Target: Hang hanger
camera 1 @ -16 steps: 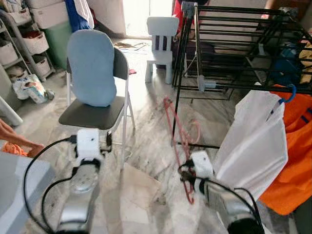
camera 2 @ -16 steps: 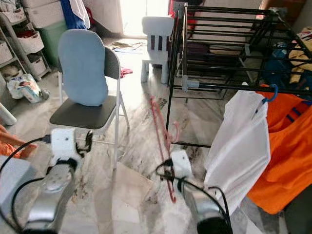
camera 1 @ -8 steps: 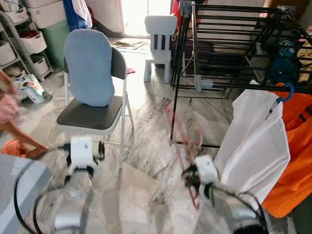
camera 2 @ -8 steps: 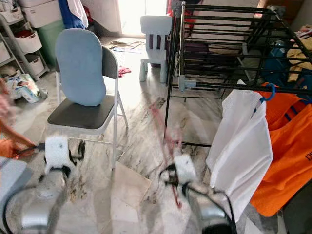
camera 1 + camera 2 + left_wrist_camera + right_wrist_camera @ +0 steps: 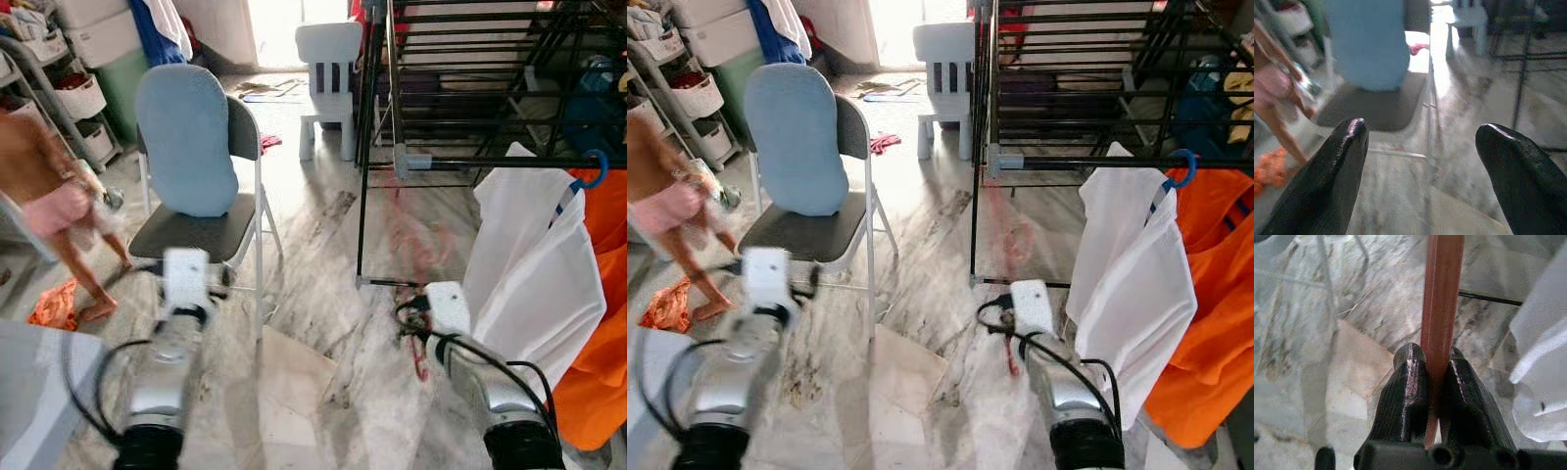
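right gripper (image 5: pixel 1431 363) clamped tight on the pink hanger (image 5: pixel 1442 293), both fingers (image 5: pixel 1409 382) pressed flat against the hanger's bar, hanger stands roughly upright out of the grip; from the head cameras it's a motion-blurred pink streak (image 5: pixel 409 245) rising in front of the near lower rail of the black drying rack (image 5: pixel 460 88), not on any bar yet, hook end too smeared to place. Right arm reaches forward at the rack's near left corner post, just beside the white shirt (image 5: pixel 534 259) that hangs from a blue hanger hook (image 5: pixel 591 168) on the rack's front rail, orange garment (image 5: pixel 600 323) right behind it at the rack's right end. Left gripper (image 5: pixel 1422 147) fingers wide apart, holding nothing, held out low over the marble floor (image 5: pixel 323 294) in front of the folding chair (image 5: pixel 201 211), which carries a light blue cushion (image 5: pixel 186 137) against its backrest. White kids' chair (image 5: pixel 328 64) further back next to the rack's far left side. A person's bare legs (image 5: pixel 69 245), blurred, are at the left of the room beside the folding chair, orange cloth (image 5: pixel 54 305) on the floor by their feet
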You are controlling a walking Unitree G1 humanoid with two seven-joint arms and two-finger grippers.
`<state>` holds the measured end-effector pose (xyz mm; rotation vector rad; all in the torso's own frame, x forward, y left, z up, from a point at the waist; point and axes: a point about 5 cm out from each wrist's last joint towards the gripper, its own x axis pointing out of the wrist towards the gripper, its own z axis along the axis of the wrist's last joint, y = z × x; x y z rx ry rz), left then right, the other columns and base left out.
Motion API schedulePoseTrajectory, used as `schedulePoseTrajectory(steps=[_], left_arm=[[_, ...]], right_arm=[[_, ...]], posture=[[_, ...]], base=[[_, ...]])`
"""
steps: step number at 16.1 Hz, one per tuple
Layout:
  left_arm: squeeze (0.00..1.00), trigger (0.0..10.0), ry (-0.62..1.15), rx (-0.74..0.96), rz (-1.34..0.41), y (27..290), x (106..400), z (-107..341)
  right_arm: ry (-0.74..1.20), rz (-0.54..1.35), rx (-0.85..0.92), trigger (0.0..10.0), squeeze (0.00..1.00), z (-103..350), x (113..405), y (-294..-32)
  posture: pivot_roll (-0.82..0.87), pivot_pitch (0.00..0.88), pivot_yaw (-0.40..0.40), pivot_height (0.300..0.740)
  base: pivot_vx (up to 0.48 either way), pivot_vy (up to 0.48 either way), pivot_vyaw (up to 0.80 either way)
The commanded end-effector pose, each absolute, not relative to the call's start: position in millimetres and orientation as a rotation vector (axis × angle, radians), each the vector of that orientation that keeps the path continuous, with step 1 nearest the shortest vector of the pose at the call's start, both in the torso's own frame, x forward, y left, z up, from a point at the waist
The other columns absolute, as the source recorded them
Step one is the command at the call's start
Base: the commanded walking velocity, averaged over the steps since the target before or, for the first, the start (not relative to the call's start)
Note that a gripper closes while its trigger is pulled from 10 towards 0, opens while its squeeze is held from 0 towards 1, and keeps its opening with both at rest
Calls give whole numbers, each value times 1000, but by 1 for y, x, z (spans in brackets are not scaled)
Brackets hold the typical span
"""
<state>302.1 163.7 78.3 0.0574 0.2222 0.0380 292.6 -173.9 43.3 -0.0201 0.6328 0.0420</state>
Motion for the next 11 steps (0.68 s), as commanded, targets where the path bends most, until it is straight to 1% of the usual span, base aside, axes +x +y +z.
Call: schedulePoseTrajectory(steps=[1,3,5,7,8,11], left_arm=[[0,10000,187,45,19,162,307,85],[0,10000,174,-1,-9,155,306,86],[0,10000,166,-10,-27,154,307,88],[0,10000,161,-17,-27,155,309,90],[0,10000,153,-22,-30,154,311,92],[0,10000,157,-33,-41,153,311,90]], right_arm=[[623,14,-7,10000,0,47,294,-176],[643,5,-5,10000,0,42,283,-178],[659,19,-4,10000,0,38,278,-174],[661,24,0,10000,0,38,277,-172],[656,32,-1,10000,0,41,278,-170],[659,37,-3,10000,0,41,277,-171]], posture=[[-166,0,73,740],[-169,0,63,740],[-171,0,58,740],[-176,0,54,740],[-177,0,52,740],[-188,0,53,740]], base=[[0,0,0],[0,0,0],[0,0,0],[0,0,0],[0,0,-538],[0,0,0]])
